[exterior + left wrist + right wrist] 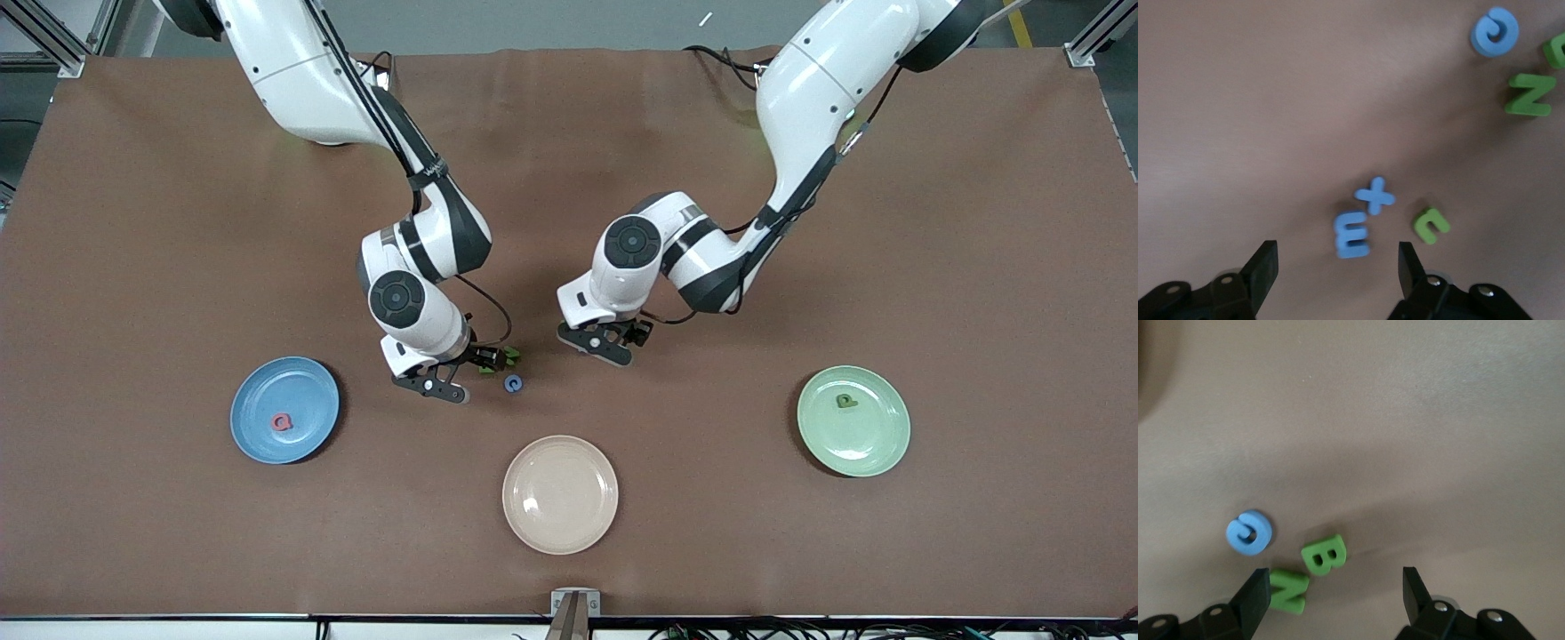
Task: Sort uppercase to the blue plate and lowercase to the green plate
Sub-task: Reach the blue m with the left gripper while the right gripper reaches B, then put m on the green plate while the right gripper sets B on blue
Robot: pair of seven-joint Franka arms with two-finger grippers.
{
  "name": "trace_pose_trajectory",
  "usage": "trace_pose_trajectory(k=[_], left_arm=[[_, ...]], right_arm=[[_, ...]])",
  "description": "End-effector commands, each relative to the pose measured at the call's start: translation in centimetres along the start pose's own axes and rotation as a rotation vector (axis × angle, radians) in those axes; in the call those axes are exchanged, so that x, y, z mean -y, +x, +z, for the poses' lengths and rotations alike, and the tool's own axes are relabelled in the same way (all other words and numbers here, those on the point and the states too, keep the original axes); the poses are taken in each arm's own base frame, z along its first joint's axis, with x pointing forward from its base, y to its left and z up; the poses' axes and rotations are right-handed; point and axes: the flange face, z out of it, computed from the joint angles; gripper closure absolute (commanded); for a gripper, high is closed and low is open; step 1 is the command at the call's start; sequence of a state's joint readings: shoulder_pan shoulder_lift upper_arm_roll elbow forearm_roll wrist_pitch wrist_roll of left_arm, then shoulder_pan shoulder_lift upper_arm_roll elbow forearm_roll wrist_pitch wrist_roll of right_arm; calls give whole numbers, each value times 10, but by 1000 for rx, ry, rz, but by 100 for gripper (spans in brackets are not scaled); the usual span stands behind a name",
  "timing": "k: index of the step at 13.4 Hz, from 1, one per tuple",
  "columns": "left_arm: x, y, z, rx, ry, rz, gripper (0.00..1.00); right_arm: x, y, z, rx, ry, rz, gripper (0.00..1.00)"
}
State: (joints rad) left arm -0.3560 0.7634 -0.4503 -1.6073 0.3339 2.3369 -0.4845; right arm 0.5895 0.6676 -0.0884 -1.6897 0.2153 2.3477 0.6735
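Both arms are down low over the middle of the surface, each tool hanging just above its own little cluster of foam letters. The left tool has its fingers spread wide with nothing between them, and the blue m lies just ahead of that gap, a touch toward one finger, its long axis running roughly along the line of approach; the blue x sits touching or nearly touching its far tip (hard to say which), and the green u lies just off that same finger. The right tool is likewise spread and empty, with the green B just ahead of the gap, the green N hard by one finger and the blue G a bit farther out. From the front, the arms hide nearly all of this; only the blue G and a scrap of green peek out. That view does show what the wrists cannot: the pink-red letter already on the blue plate, the green p on the green plate, and a cream plate bare between them.
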Motion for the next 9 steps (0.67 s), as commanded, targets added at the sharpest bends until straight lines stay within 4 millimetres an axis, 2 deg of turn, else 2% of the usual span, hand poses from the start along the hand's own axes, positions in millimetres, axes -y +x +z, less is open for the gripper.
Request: trace_pose_trajectory(k=[1,3,5,7,9], left_arm=[[-2,-2,17,-2,5,-12,23],[-4,-5,30,9,25,2,27],[-4,-7,40,17,36,14,32],[-4,-8,41,7,57,40,42],[-4,-8,45,11,60,45,58]], right_arm=[[1,0,11,-21,19,22,12],[4,0,22,-39,24,13,14],[5,-2,24,-44,25,6,16],[7,-7,29,-39,18,-7,22],[12,-12,32,-37,16,-20,30]])
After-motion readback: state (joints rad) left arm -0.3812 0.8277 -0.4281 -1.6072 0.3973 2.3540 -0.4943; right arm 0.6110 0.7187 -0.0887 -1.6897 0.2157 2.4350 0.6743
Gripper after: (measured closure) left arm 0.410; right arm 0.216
